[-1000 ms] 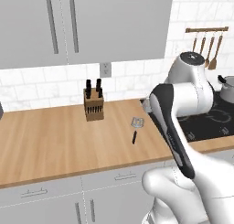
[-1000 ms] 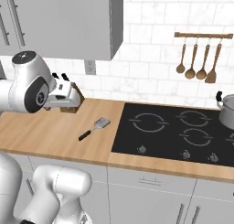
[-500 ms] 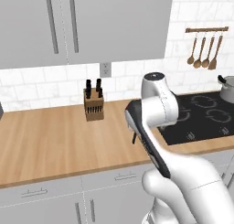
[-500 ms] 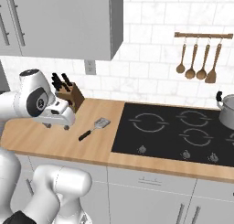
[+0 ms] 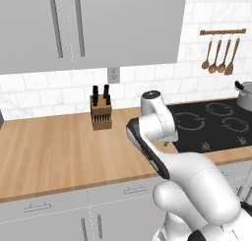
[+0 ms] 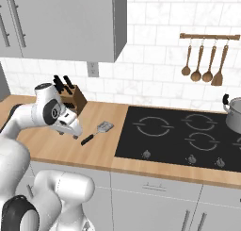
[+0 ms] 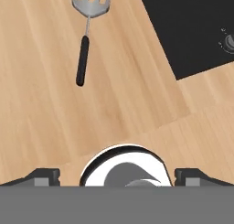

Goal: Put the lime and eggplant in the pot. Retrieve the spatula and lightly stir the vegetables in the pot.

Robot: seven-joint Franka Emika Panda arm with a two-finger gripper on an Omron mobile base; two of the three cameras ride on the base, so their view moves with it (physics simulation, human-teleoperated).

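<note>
The spatula (image 6: pixel 97 132), with a slotted grey blade and a thin black handle, lies flat on the wooden counter just left of the cooktop. In the hand view the spatula (image 7: pixel 85 40) lies ahead at upper left, handle end nearest. My gripper (image 6: pixel 74 132) hangs well above the counter, a little short of the handle and apart from it. The gripper (image 7: pixel 117 177) is open, its fingertips (image 7: pixel 43 176) spread wide with nothing between them. The steel pot (image 6: pixel 234 113) stands at the far right of the cooktop; the pot (image 5: pixel 244 94) is cut off by the frame edge. Lime and eggplant are out of view.
A wooden knife block (image 6: pixel 73 97) stands at the wall behind my hand. The black cooktop (image 6: pixel 179 136) fills the counter's right part. Wooden spoons and a wooden spatula (image 6: pixel 202 60) hang on a rail above it. Wall cabinets (image 5: pixel 98 28) hang overhead.
My arm has swung down and forward, bringing the hand from shoulder height to a lower point still well above the counter, short of the spatula. The spatula has stayed where it was. The jaws stayed open.
</note>
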